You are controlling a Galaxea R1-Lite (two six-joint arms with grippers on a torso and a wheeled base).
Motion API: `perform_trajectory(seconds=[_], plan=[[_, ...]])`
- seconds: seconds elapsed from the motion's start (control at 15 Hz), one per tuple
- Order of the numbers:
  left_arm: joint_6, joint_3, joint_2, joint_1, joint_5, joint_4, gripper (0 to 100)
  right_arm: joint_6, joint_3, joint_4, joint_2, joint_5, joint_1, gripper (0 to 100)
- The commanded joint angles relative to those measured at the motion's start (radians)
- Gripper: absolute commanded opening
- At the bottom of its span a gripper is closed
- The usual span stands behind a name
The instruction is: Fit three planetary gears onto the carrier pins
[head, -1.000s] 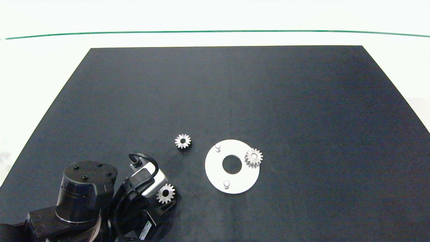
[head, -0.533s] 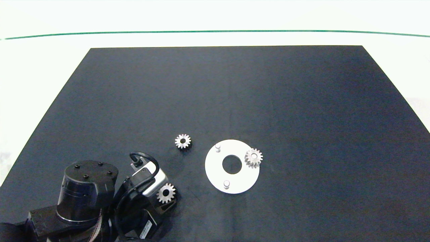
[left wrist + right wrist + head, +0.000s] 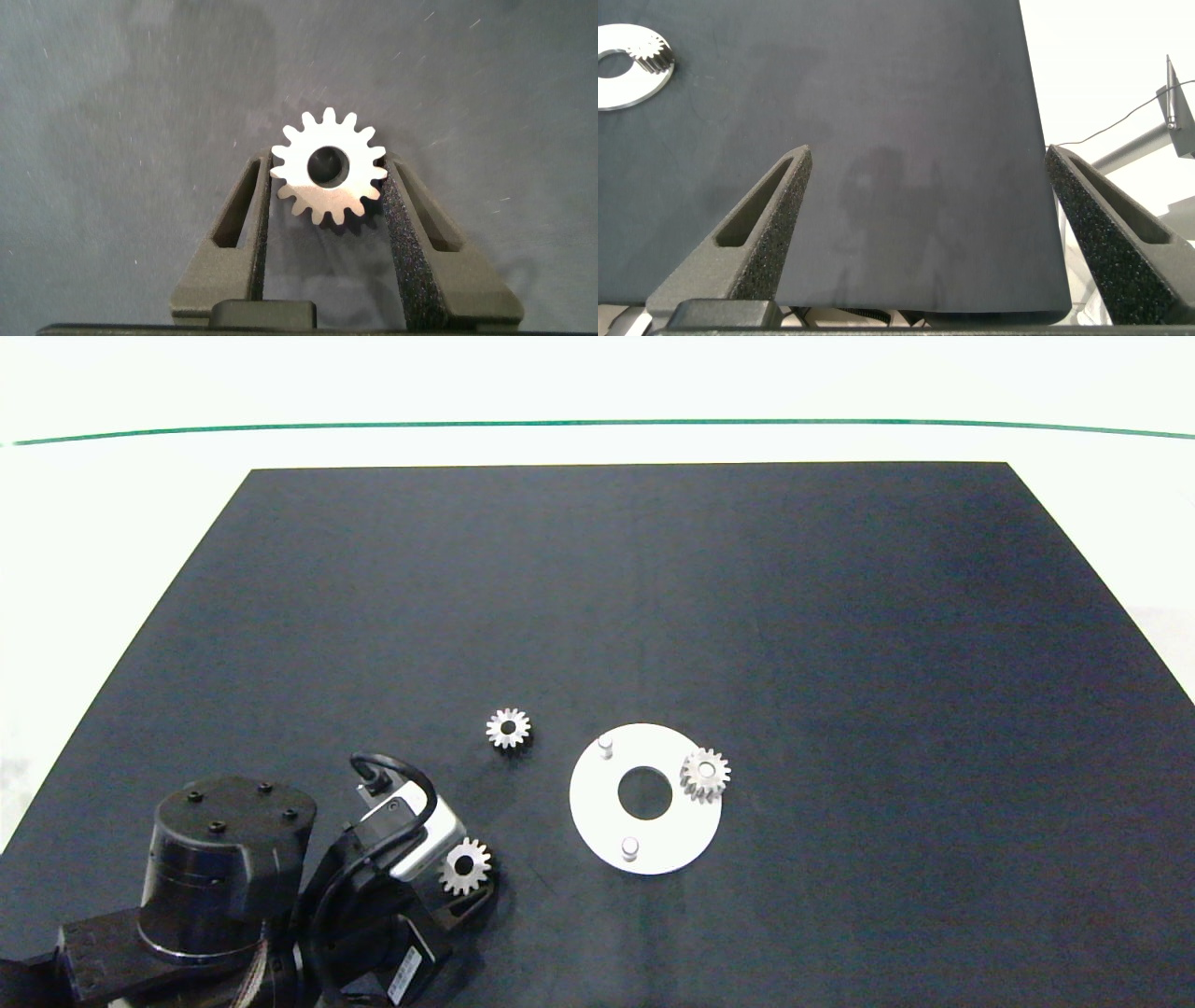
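Black matting covers the counter (image 3: 635,597), and a pale floor is seen beyond its far edge. Near the counter's front middle lies the white carrier disc (image 3: 597,807); one planetary gear (image 3: 705,775) is already seated on a pin at its right side, while two carrier pins, the far one (image 3: 606,744) and the near one (image 3: 630,847), stand bare. A loose gear (image 3: 508,728) rests on the mat to the disc's left. At the front left corner the left gripper (image 3: 327,210) has its jaws clamped on a third gear (image 3: 328,177), gripped across the teeth. The gear should probably be kept level, its bore centred over a bare pin, then lowered straight. The right gripper (image 3: 924,210) hangs with jaws wide apart above the counter's right edge.
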Motion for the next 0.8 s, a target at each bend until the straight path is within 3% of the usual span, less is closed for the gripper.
perform_trajectory(seconds=[0.07,0.2,0.33,0.4,0.53,0.67,0.8], plan=[[0.003,-0.025,-0.055,-0.081,0.012,0.007,13,-0.003,0.001,0.003,0.002,-0.002,0.001,100],[0.003,-0.065,-0.049,-0.143,0.060,0.031,13,-0.001,0.001,0.003,0.000,-0.002,0.002,100],[0.003,-0.120,-0.046,-0.180,0.087,0.088,13,-0.003,0.001,0.005,-0.004,-0.002,0.004,100],[0.003,-0.178,-0.046,-0.210,0.115,0.152,13,-0.003,0.001,0.005,-0.004,-0.002,0.004,100],[0.003,-0.252,-0.029,-0.232,0.135,0.238,13,-0.006,0.002,0.005,-0.004,-0.002,0.004,100],[0.002,-0.275,0.012,-0.249,0.149,0.241,13,-0.012,0.002,0.005,-0.006,-0.002,0.005,100],[0.000,-0.292,0.047,-0.278,0.190,0.235,13,-0.012,0.004,0.005,-0.006,-0.002,0.005,100]])
